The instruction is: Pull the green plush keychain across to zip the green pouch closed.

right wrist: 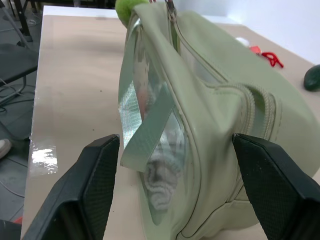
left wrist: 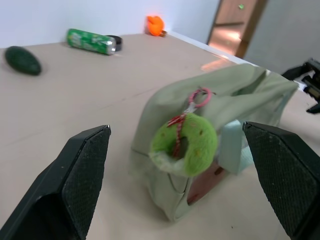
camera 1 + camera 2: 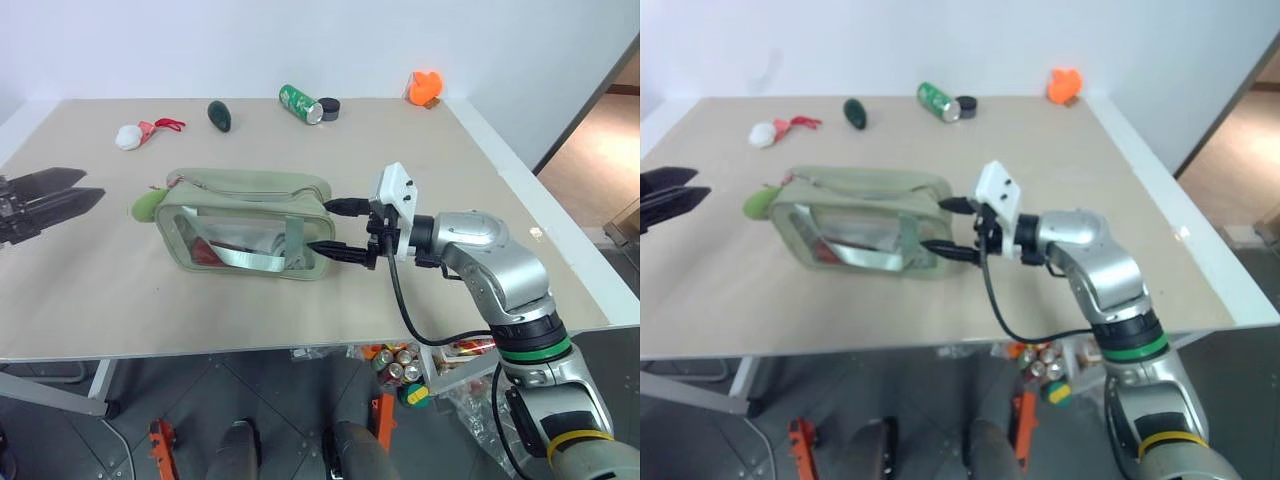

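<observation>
The green pouch [image 3: 245, 215] lies lengthwise on the tan table, with its clear panel facing me and its strap over the front. The green plush keychain [image 3: 147, 205] hangs at its left end on a pink ring and shows close up in the left wrist view [image 2: 186, 144]. My left gripper [image 3: 93, 185] is open and hovers to the left of the keychain, apart from it, with its fingers [image 2: 82, 172] spread wide. At the pouch's right end, my right gripper [image 3: 332, 228] is open, one finger [image 1: 95, 180] on each side of that end [image 1: 225, 105].
At the back of the table lie a white plush with a red cord [image 3: 133, 135], a dark green oval [image 3: 219, 115], a green can [image 3: 298, 102], a black ring [image 3: 328, 108] and an orange object [image 3: 425, 87]. The table's front edge [image 3: 300, 345] is near.
</observation>
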